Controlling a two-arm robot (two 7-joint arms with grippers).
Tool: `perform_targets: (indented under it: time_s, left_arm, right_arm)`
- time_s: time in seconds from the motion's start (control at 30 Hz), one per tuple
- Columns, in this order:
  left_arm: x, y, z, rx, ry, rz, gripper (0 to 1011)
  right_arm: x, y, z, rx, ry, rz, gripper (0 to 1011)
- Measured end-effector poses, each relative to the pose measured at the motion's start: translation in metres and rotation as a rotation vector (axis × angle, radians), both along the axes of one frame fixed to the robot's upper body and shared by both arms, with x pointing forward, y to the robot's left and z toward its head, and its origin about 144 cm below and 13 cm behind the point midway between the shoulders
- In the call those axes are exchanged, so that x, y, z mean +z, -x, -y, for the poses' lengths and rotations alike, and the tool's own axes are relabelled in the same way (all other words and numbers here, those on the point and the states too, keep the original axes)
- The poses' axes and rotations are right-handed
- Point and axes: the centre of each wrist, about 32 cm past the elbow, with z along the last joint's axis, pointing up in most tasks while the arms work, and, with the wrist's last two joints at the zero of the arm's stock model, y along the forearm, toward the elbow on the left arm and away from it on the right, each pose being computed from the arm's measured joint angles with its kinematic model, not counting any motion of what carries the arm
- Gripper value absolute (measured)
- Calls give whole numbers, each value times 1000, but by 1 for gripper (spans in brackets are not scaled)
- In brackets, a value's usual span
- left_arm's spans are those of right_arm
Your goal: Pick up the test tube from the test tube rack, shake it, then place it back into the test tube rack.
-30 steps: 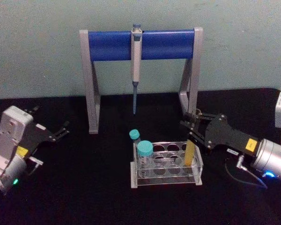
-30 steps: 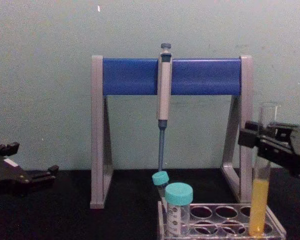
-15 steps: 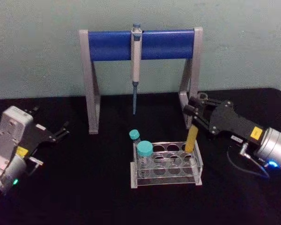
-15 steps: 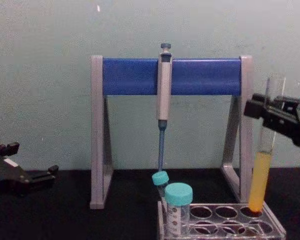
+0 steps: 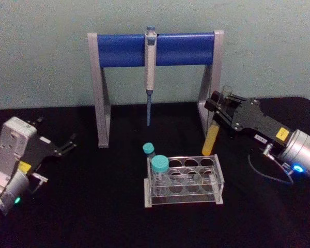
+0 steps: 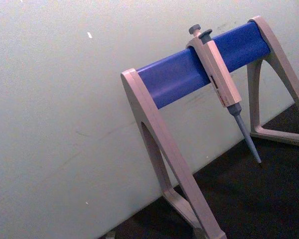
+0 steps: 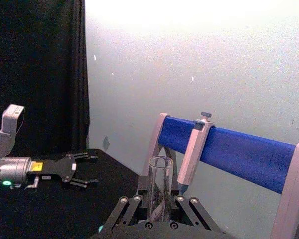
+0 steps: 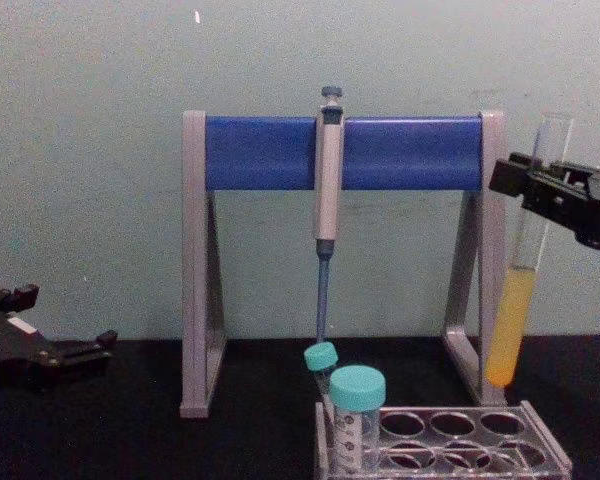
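Note:
The test tube [image 5: 212,139] [image 8: 515,300] [image 7: 160,186], a long clear glass tube with yellow-orange liquid in its lower part, hangs slightly tilted in the air above the right end of the test tube rack [image 5: 217,178] [image 8: 540,440], its bottom clear of the holes. My right gripper [image 5: 220,106] [image 8: 542,190] [image 7: 159,209] is shut on its upper part. The clear rack sits on the black table with two teal-capped tubes [image 5: 159,168] [image 8: 357,410] at its left end. My left gripper [image 5: 67,143] [image 8: 75,350] rests open at the far left, away from the rack.
A grey-and-blue pipette stand [image 5: 155,49] [image 8: 340,150] [image 6: 199,69] stands behind the rack against the wall, with a pipette [image 5: 150,72] [image 8: 326,200] hanging from its bar. Its right leg [image 5: 209,93] is close behind the held tube.
My right gripper has lifted the test tube out of the rack's right-hand hole and carried it up and back. The left arm has stayed still.

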Motion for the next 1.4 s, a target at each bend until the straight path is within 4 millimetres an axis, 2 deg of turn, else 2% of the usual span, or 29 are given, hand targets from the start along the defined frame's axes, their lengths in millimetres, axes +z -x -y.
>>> perform_targets:
  time_s: [0.5, 0.77, 1.13, 1.4]
  left_arm:
    - [0, 0, 0, 0, 0, 0, 1001]
    - [0, 0, 0, 0, 0, 0, 1001]
    - [0, 0, 0, 0, 0, 0, 1001]
    - [0, 0, 0, 0, 0, 0, 1001]
  right_arm:
    - [3, -15, -16, 68, 20, -1, 235]
    - [5, -11, -20, 106, 28, -12, 235]
    - [8, 10, -7, 89, 59, -46, 235]
    - [9, 18, 6, 25, 73, -53, 235]
